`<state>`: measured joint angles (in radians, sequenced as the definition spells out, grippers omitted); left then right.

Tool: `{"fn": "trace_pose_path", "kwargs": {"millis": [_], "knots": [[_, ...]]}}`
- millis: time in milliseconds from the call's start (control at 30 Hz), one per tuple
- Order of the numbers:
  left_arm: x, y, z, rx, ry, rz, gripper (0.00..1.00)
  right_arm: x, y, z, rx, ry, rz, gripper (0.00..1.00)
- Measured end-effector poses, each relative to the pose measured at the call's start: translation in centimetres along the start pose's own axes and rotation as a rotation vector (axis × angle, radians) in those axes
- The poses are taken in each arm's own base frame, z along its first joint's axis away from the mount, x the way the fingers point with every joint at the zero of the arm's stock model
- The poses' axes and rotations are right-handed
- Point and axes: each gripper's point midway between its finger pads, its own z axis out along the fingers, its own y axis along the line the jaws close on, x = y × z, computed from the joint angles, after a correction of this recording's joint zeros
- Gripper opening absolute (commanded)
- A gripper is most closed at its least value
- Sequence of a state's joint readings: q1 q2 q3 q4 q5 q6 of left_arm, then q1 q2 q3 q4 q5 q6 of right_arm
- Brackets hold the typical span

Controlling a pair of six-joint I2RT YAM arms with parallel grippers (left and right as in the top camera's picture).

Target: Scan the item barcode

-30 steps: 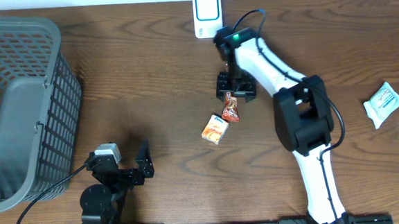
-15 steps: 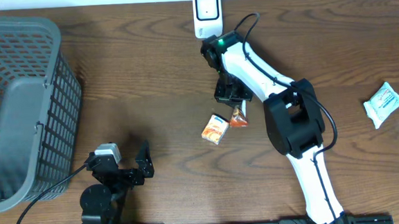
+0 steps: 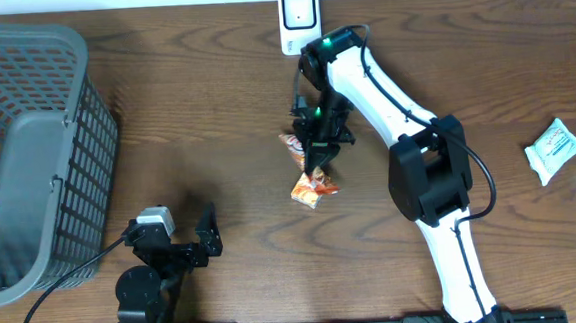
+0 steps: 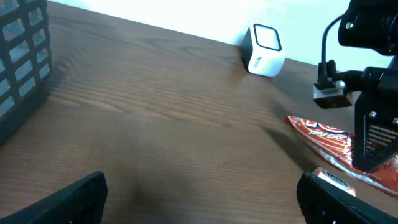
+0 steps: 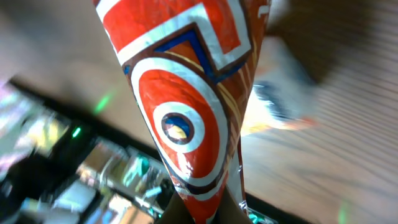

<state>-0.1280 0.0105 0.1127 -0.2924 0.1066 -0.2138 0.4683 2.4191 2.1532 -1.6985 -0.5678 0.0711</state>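
1. The right gripper (image 3: 315, 151) is clamped tight, pinching a red-and-orange foil snack packet (image 3: 294, 146) near the middle of the worktop (image 3: 195, 107), by a small orange carton (image 3: 313, 189).
2. The left gripper (image 3: 208, 236) is spread wide near the front edge.
3. A grey plastic mesh basket (image 3: 77, 154) stands at the left edge.

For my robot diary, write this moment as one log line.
right fingers shut on snack packet | snack packet short of scanner | left fingers open

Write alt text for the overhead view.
The right arm's tool is shut on a red snack packet mid-table, beside a small orange box and short of the white scanner at the far edge. A grey basket stands at the left; the left tool sits open at the near edge.
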Motion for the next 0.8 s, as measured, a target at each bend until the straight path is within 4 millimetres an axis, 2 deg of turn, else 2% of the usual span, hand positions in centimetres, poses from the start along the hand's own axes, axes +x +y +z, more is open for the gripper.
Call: {"fn": "trace_pose_path", "kwargs": {"millis": [267, 600, 667, 767, 800], "knots": [[0.0, 0.0, 0.0, 0.0, 0.0, 0.0, 0.98, 0.3, 2.5, 0.7, -0.166, 0.015, -0.208, 0.01], [0.0, 0.0, 0.0, 0.0, 0.0, 0.0, 0.98, 0.1, 0.6, 4.5, -0.225, 0.039, -0.295, 0.01], [0.0, 0.0, 0.0, 0.0, 0.0, 0.0, 0.98, 0.4, 0.2, 4.8, -0.234, 0.051, -0.295, 0.07], [0.0, 0.0, 0.0, 0.0, 0.0, 0.0, 0.98, 0.2, -0.4, 4.4, -0.243, 0.04, -0.296, 0.32], [0.0, 0.0, 0.0, 0.0, 0.0, 0.0, 0.98, 0.1, -0.7, 4.2, -0.243, 0.032, -0.298, 0.45]]}}
